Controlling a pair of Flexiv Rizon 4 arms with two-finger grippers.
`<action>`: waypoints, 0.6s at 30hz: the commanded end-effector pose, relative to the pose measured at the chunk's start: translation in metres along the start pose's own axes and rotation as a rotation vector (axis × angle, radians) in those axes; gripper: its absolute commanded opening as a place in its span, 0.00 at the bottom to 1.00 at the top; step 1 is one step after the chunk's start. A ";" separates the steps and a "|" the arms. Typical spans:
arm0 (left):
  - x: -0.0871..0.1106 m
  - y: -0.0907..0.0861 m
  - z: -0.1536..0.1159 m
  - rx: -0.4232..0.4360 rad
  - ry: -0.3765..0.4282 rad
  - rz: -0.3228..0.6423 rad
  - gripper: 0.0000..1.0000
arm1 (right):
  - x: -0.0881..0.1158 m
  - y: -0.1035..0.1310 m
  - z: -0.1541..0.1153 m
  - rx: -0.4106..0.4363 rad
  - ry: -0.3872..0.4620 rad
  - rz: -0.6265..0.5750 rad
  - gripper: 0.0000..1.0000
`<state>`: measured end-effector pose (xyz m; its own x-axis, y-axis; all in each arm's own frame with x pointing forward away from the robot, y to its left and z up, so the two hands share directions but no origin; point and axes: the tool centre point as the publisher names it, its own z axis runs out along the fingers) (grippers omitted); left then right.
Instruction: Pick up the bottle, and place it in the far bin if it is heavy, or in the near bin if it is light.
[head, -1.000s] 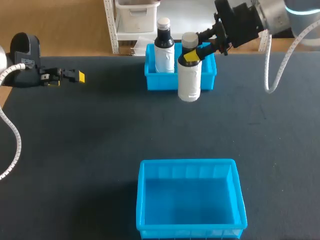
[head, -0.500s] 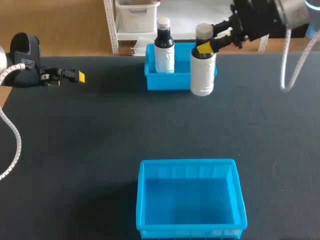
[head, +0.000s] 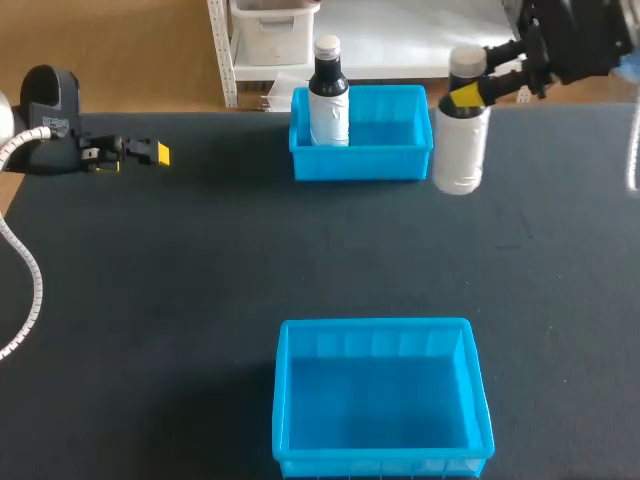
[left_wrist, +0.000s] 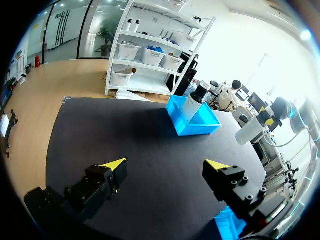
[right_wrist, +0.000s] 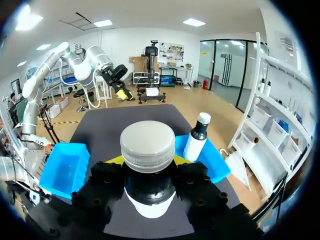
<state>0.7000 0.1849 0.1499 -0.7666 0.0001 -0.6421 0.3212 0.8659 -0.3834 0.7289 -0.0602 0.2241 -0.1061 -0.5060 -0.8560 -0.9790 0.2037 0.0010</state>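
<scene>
A white bottle with a grey cap hangs upright above the dark table, just off the right side of the far blue bin. My right gripper is shut on its neck; in the right wrist view the cap fills the space between the yellow tips. The far bin holds a dark bottle with a white label, standing in its left end. The near blue bin sits at the table's front. My left gripper stands open at the far left, nothing between its fingers.
The left wrist view shows the far bin with the dark bottle ahead of the left gripper, and the white bottle to the right of that bin. Bare table mat lies between the two bins.
My right arm has carried the white bottle to the right, from in front of the far bin's right half to just past its right side. The left arm has not moved.
</scene>
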 end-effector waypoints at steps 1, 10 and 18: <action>0.000 0.000 0.000 0.000 0.000 0.000 1.00 | 0.006 0.016 -0.022 0.096 0.007 0.010 0.00; 0.000 0.000 0.000 0.000 0.000 0.000 1.00 | 0.019 0.027 -0.047 0.151 0.011 0.040 0.00; 0.000 0.000 0.000 0.000 0.000 0.000 1.00 | 0.024 0.044 -0.064 0.179 0.013 0.053 0.00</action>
<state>0.7000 0.1849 0.1499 -0.7666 0.0001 -0.6421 0.3212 0.8659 -0.3834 0.6863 -0.1122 0.2317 -0.1592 -0.4992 -0.8517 -0.9485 0.3168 -0.0084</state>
